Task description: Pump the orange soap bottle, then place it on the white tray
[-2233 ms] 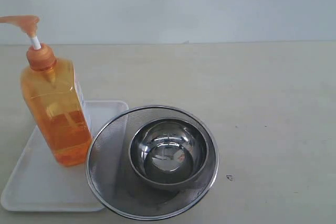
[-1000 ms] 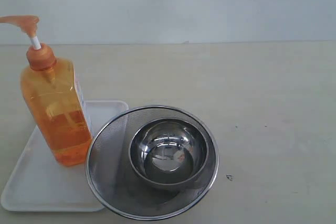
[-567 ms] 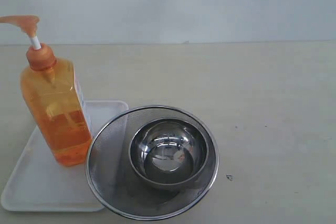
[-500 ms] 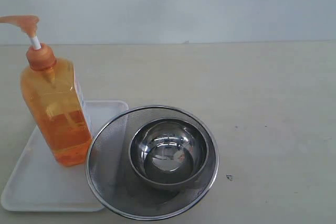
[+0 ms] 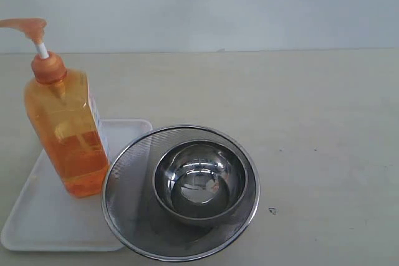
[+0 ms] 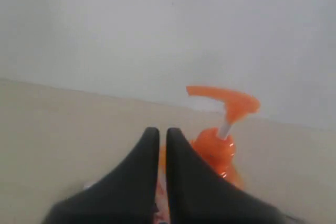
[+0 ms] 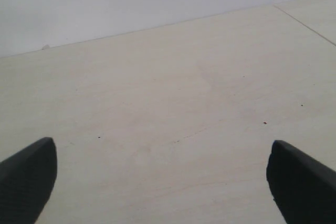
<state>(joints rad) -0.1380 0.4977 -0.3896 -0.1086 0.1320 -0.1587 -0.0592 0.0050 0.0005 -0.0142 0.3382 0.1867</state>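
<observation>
The orange soap bottle [image 5: 65, 132] stands upright on the white tray [image 5: 43, 216] at the left of the exterior view, its pump head [image 5: 28, 27] raised on the white stem. No arm shows in that view. In the left wrist view my left gripper [image 6: 163, 132] is shut and empty, its two black fingers side by side, with the bottle's pump head [image 6: 228, 100] and orange collar [image 6: 214, 150] just beyond and to one side of them. My right gripper [image 7: 163, 153] is open wide over bare table, nothing between its fingers.
A round steel mesh strainer [image 5: 131, 200] holding a steel bowl [image 5: 199, 179] sits right beside the tray, its rim overlapping the tray's edge close to the bottle. A pale wall backs the beige table [image 5: 324, 129].
</observation>
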